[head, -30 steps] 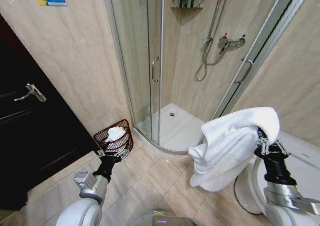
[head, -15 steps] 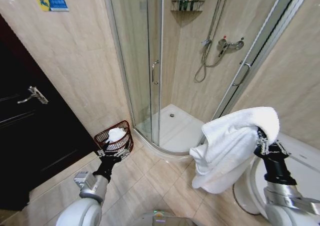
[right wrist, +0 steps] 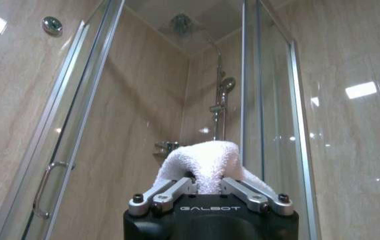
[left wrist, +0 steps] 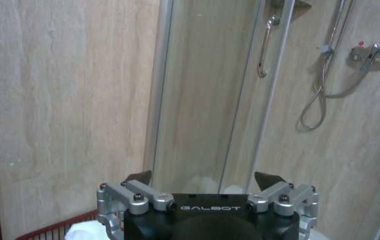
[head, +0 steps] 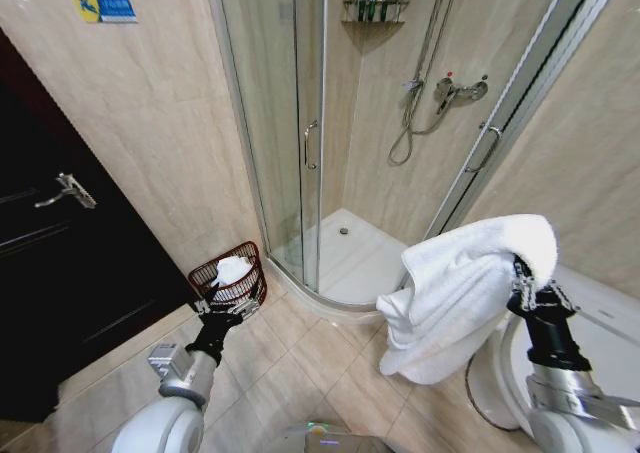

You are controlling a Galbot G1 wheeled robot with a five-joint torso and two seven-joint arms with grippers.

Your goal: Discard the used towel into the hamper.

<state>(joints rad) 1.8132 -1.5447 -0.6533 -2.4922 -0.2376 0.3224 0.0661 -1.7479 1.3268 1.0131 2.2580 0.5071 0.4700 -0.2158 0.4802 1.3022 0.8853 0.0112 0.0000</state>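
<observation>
Camera view unchanged, right gripper (head: 519, 276) raised clamping towel (head: 460, 293), left gripper (left wrist: 203, 181) spread low near hamper (head: 229, 279)

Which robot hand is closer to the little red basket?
The left. The left gripper hovers just before the hamper, open. The right gripper is far across the floor, holding the white towel.

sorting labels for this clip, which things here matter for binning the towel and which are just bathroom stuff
Part of the job:
- large white terry towel, pinched in the right end effector
- small round reddish-brown woven hamper on the floor by the shower, white cloth already inside

Just there:
- left end effector, open, near the hamper
- curved glass shower enclosure
- dark door
</observation>
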